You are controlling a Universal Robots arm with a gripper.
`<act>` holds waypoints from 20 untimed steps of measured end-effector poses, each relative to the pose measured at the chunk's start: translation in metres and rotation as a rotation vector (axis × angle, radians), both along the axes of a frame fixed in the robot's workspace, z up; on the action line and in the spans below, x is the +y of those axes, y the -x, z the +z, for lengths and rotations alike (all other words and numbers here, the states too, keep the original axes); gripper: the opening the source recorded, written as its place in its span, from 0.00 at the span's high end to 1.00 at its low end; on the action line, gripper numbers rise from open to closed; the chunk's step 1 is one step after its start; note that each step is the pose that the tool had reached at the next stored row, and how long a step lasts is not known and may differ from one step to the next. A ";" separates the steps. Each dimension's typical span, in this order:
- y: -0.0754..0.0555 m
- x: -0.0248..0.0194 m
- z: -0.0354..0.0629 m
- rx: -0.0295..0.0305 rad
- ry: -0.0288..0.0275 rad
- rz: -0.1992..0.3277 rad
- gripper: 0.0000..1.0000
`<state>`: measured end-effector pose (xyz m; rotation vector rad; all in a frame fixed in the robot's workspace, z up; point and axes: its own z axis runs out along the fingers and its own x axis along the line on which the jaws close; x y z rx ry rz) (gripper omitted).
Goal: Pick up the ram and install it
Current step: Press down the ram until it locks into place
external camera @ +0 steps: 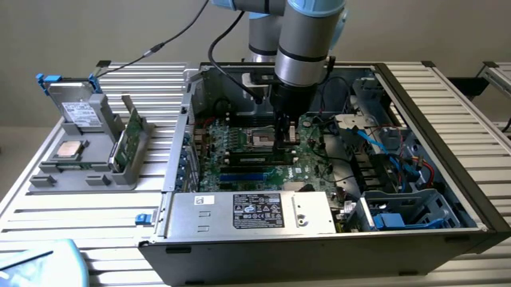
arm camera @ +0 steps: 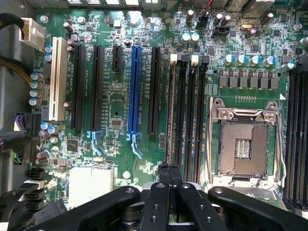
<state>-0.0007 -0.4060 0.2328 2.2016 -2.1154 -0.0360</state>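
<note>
Ram sits edge-on along the outermost memory slot beside the expansion slots, and your gripper is right at its near end, fingers drawn tight together. They do not pinch the board's edge; you cannot tell whether they press on it. Just beside that slot lie three more dark memory slots, then the open CPU socket. The long blue expansion slot lies on the other side. In the exterior view the arm reaches down into the centre of the computer case. The parts holder stands at middle left, carrying a green card and the processor chip.
</note>
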 end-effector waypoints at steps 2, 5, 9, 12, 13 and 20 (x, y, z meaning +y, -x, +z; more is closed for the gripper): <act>0.000 0.0000 -0.0010 0.0000 0.0000 0.000 0.89; 0.000 0.0000 -0.0025 0.0000 0.0000 0.000 0.89; 0.000 0.0000 -0.0046 0.0003 0.0005 0.000 0.89; 0.000 0.0001 -0.0064 0.0003 0.0005 0.000 0.89; 0.000 0.0001 -0.0068 0.0005 0.0008 0.000 0.89; 0.001 0.0003 -0.0046 0.0003 -0.0007 0.000 0.89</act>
